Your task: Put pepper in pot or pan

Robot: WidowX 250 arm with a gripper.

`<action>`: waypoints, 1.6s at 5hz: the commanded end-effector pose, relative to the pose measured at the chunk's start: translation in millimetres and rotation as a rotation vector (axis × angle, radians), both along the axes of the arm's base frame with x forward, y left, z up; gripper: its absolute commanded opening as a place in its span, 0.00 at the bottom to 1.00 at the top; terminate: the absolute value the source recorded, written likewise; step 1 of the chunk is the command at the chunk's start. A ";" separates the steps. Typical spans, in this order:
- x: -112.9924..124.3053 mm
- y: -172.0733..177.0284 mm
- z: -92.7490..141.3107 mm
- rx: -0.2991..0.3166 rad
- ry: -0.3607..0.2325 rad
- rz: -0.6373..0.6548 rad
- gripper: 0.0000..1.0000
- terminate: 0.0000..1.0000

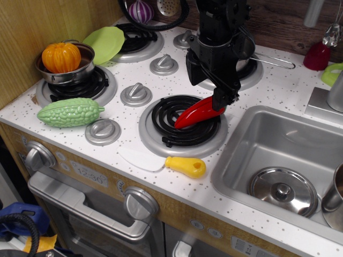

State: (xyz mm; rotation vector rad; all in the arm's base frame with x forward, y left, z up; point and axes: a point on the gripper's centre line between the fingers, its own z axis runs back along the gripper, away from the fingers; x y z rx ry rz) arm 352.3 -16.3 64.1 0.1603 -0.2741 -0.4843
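The glossy red pepper [196,114] lies tilted on the front right burner [177,126], its pointed tip on the coils. My gripper [222,103] is open at the pepper's stem end, so the green stem is hidden. The small steel saucepan sits on the back right burner right behind my arm. It is mostly hidden, and only part of its rim and its long wire handle [276,62], pointing right, show.
A steel pot [80,72] holding an orange pumpkin [62,57] is on the front left burner, with a green gourd [69,112] in front of it. A yellow-handled knife [185,166] lies at the counter's front edge. The sink [241,150], with a lid [281,190] in it, is at the right. A green plate [104,43] lies at the back left.
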 end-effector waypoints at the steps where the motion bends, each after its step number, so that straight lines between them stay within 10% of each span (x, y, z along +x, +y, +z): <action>1: 0.0 0.0 0.0 0.000 0.000 0.000 1.00 0.00; 6: 3.7 13.2 -35.0 -0.142 -0.034 -0.008 1.00 0.00; 7: 3.3 10.6 -32.3 -0.136 -0.039 0.005 0.00 0.00; 8: 10.9 12.8 -14.7 -0.109 -0.045 -0.004 0.00 0.00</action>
